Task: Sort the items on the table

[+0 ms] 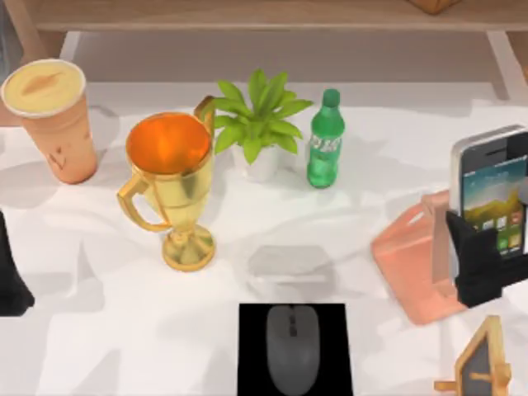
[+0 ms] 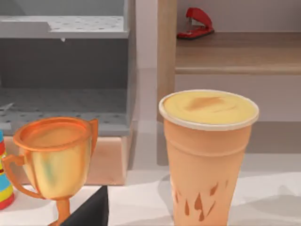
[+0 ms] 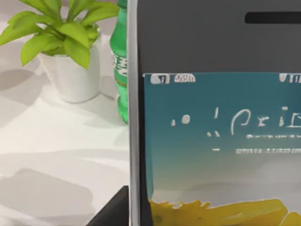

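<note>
standing upright at the table's (image 1: 124, 330) right edge, the smartphone (image 1: 492, 194) is pinched between the jaws of the right gripper (image 1: 487, 264), raised over a salmon-pink phone stand. the dark grey mouse (image 1: 291, 346) lies on a black mat (image 1: 252, 355) at front centre. the orange cup (image 1: 51, 120) stands at far left, near a gold trophy (image 1: 169, 181). behind sit a potted plant (image 1: 257, 124) and green bottle (image 1: 325, 140). the left gripper (image 1: 10, 272) hangs at the left edge; i cannot tell how its jaws stand.

The white table (image 1: 124, 346) carries cup (image 1: 51, 115), trophy (image 1: 173, 177), plant (image 1: 260, 124), bottle (image 1: 326, 140), black mat (image 1: 252, 346).
</note>
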You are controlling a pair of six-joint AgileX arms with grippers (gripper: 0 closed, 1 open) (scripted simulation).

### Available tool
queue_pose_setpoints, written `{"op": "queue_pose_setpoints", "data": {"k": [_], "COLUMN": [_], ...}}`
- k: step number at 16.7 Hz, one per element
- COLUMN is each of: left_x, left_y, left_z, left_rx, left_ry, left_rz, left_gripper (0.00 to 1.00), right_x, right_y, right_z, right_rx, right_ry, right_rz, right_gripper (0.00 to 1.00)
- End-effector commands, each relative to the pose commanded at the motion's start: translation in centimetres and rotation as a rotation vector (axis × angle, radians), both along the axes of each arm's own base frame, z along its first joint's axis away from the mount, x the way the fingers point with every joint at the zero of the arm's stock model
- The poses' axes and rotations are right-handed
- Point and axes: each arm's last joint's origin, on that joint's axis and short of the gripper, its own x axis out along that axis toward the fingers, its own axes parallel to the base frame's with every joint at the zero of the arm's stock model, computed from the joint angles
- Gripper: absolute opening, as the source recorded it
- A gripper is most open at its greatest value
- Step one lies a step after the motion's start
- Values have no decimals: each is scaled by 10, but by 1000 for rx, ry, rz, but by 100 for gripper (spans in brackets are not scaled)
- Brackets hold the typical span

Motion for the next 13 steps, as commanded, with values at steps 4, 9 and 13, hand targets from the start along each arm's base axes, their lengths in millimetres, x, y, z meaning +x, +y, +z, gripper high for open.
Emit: {"op": "queue_pose_setpoints", "data": {"k": [4,9,13], "left_x": [0,0,0], "left_y": [0,0,0], "left_z": [0,0,0], "left_rx": [0,0,0], "left_ry": [0,0,0], "left_rz": [0,0,0], "left_gripper": [100,100,100], "right_x": [20,26,26], "right_y": [7,9,9], "right_z": [-10,-14,-14], "right_rx": [-13,-22,-22], "right_ry": [-3,-3,-3], "right_rz": [3,10,10], "right_gripper": [0,0,23]}}
